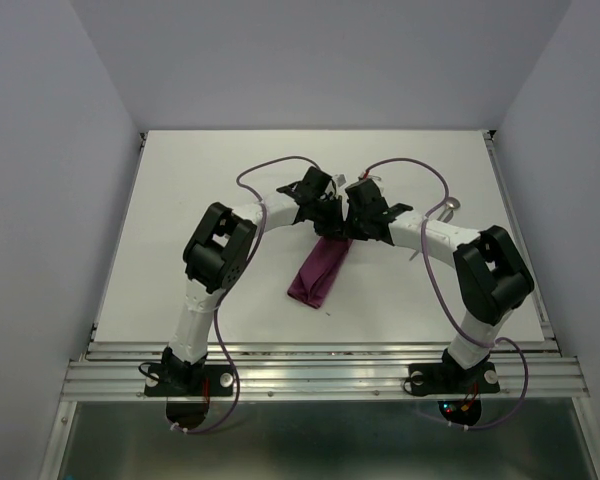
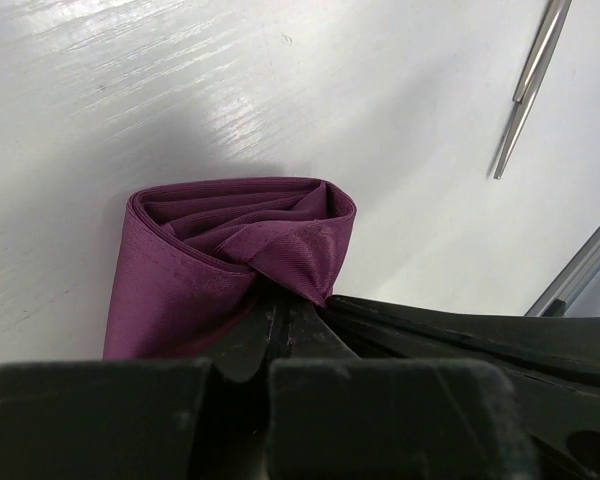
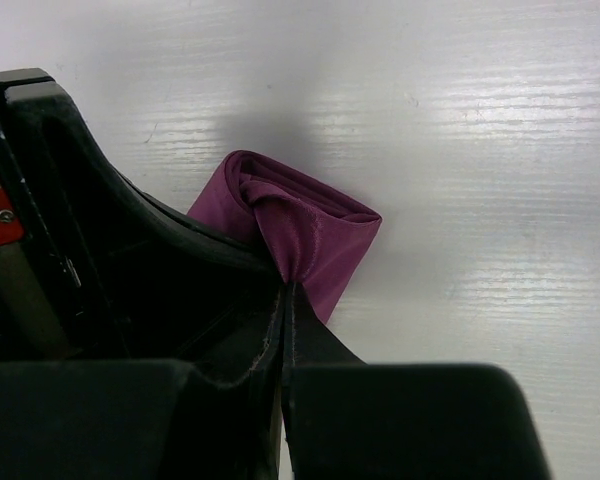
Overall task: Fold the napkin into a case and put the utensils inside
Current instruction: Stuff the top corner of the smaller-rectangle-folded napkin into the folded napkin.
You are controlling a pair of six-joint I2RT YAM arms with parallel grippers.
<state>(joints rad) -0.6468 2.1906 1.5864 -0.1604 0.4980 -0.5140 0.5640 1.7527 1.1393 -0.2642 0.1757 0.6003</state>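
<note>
Seen from above, the plum-purple napkin [image 1: 318, 272] lies on the middle of the white table [image 1: 200, 200] as a narrow folded strip. Its long axis runs from far right to near left, and its far end sits beneath the left gripper [image 1: 330, 228] and right gripper [image 1: 352, 230], which meet almost tip to tip. From the left wrist, that gripper's jaws are pressed together on a pinch of cloth at the strip's end. The smooth, faintly glossy layers open like a flattened loop just beyond them, while two slim silver utensils [image 2: 528, 95] lie well apart at the upper right. From the right wrist, the jaws are likewise clamped on a gathered peak of the same end, its rounded fold showing just past the fingertips.
</note>
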